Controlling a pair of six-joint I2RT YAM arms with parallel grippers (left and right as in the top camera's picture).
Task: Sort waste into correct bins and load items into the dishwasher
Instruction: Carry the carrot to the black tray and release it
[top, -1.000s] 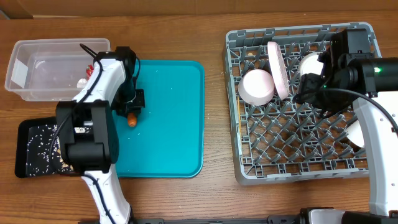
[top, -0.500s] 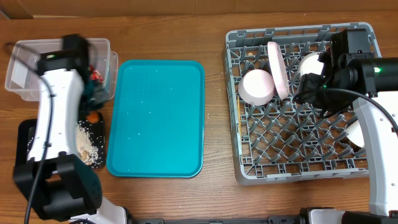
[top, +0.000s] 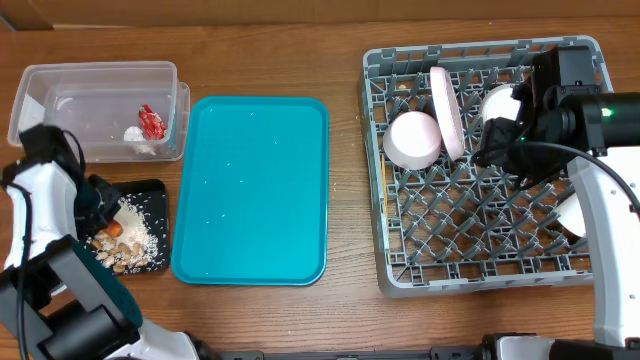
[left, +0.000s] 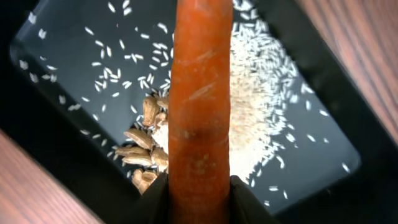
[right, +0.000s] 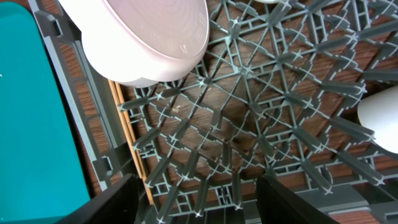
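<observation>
My left gripper (left: 199, 202) is shut on the small orange carrot (left: 199, 106) and holds it just above the flat black tray (left: 74, 59). In that tray lie white rice (left: 252, 124) and tan nut pieces (left: 142, 152). In the overhead view the carrot (top: 116, 228) shows at the gripper (top: 102, 216) over the black tray (top: 155, 190). The clear tub (top: 60, 80) holds the red wrapper (top: 150, 120) and the white scrap (top: 134, 133). My right gripper (right: 196, 199) is open and empty above the grey dish rack (right: 249, 93), near a white bowl (right: 149, 37) and the chopsticks (right: 127, 137).
The teal tray (top: 255, 190) lies between the bins and the rack (top: 395, 270). In the rack stand a bowl (top: 413, 138), an upright plate (top: 446, 110), another white dish (top: 497, 100) and a white piece (top: 570, 215) at the right, partly behind my right arm.
My left arm carried the carrot off the teal tray, past the clear tub, to over the black tray. The right arm has not moved.
</observation>
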